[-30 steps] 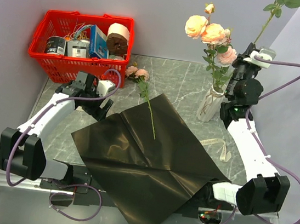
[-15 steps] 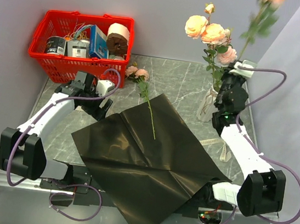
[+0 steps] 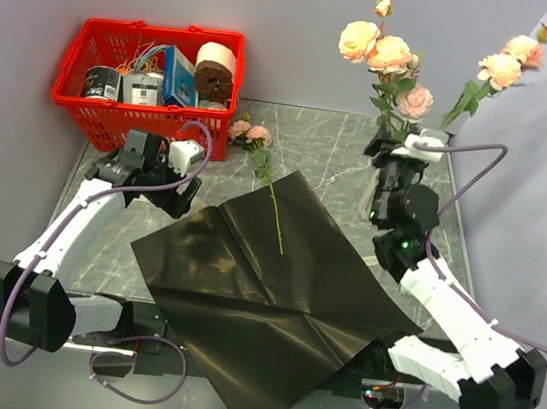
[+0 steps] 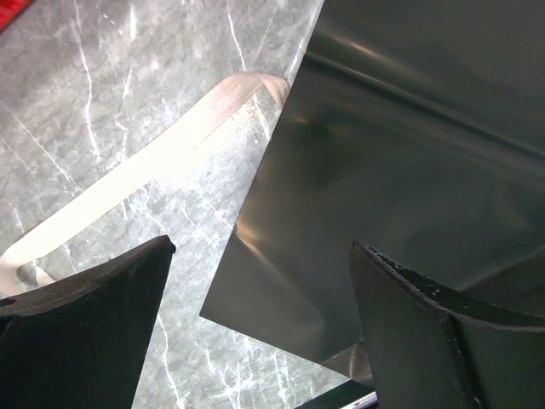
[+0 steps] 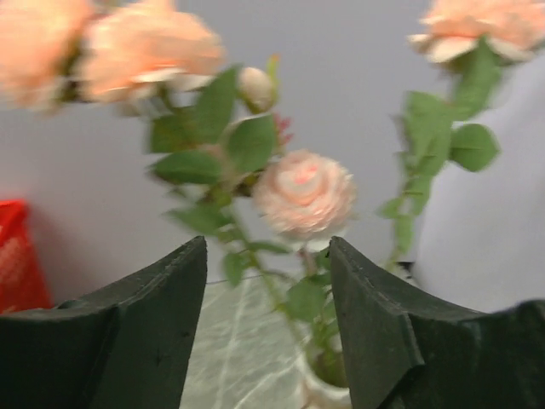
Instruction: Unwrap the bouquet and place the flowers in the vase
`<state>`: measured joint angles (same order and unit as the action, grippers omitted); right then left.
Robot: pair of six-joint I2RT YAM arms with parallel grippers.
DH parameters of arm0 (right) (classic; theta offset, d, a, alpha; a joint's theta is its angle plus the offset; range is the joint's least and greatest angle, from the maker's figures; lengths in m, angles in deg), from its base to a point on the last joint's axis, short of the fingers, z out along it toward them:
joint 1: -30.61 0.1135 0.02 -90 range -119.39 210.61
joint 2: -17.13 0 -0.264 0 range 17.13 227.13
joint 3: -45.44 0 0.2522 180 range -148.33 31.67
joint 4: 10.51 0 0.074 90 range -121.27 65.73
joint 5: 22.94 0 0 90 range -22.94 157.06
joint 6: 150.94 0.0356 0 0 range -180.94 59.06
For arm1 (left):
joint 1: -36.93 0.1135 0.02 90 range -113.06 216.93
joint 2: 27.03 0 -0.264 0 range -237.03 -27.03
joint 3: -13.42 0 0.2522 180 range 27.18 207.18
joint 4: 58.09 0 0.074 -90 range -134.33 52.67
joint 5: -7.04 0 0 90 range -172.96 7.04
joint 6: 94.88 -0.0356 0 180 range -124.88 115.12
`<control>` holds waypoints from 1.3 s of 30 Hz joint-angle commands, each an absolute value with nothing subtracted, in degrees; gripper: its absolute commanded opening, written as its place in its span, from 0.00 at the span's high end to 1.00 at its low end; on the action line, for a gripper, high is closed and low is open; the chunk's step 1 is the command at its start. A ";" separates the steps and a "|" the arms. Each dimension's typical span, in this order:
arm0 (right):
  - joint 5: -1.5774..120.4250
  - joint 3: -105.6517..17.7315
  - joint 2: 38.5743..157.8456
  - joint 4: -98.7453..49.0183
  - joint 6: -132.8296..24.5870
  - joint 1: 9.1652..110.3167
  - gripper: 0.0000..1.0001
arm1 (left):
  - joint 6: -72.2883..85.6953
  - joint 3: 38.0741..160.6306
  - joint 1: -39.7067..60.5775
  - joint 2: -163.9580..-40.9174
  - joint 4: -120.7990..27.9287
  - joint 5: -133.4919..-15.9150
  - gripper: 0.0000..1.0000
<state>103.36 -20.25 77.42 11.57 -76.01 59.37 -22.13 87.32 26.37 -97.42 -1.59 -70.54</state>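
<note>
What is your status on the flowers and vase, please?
Left claw open above black sheet. Right claw open near vase, flowers in. One rose stem lies on sheet.

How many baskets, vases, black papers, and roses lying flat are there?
Red plastic mesh basket: 1
Slim white ceramic vase: 1
Dark brown-black paper sheet: 1
Pale pink roses lying flat: 2
Total: 5

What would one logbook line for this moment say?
right claw: open, facing vase of roses | left claw: open over paper edge | loose stem: lying partly on paper
</note>
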 commanded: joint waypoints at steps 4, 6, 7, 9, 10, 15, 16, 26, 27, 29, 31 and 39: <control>108.99 -24.48 75.40 -3.21 -76.42 74.99 0.23 | -20.52 88.62 26.91 -95.06 -0.91 -67.76 0.08; 108.73 -28.52 78.03 -9.38 -74.04 77.53 0.20 | -20.00 88.71 27.00 -94.88 -1.00 -67.41 0.07; 108.90 -29.75 79.08 -13.33 -72.64 79.72 0.19 | -19.82 88.79 27.00 -94.62 -1.09 -67.41 0.07; 106.03 -33.18 82.59 -18.18 -68.26 81.23 0.18 | -19.38 89.32 27.09 -94.71 -0.74 -67.50 0.06; 104.96 -34.32 84.00 -21.25 -66.06 81.59 0.18 | -19.38 89.50 27.18 -94.71 -0.65 -67.41 0.06; 98.19 -41.00 96.12 -35.15 -57.70 81.41 0.21 | -19.38 89.85 27.71 -94.71 -0.21 -67.49 0.05; 96.00 -42.23 97.97 -35.95 -57.08 81.33 0.23 | -19.47 89.59 27.71 -94.71 -0.21 -67.67 0.05; 77.97 -48.56 118.19 -37.98 -51.27 72.89 0.33 | -20.96 90.11 28.50 -94.71 0.58 -68.46 0.01; 77.62 -49.70 119.77 -38.76 -51.53 71.85 0.34 | -21.13 90.20 28.58 -94.71 0.58 -68.46 0.01; 77.09 -53.04 124.25 -39.47 -51.97 71.05 0.34 | -21.49 89.76 28.85 -94.71 0.49 -68.55 0.01; 76.12 -56.37 128.20 -40.87 -52.06 69.73 0.35 | -21.57 89.50 28.94 -94.97 0.49 -68.46 0.00; 73.75 -63.77 137.62 -43.69 -51.97 67.62 0.39 | -22.63 89.23 29.38 -96.20 -0.03 -68.81 0.01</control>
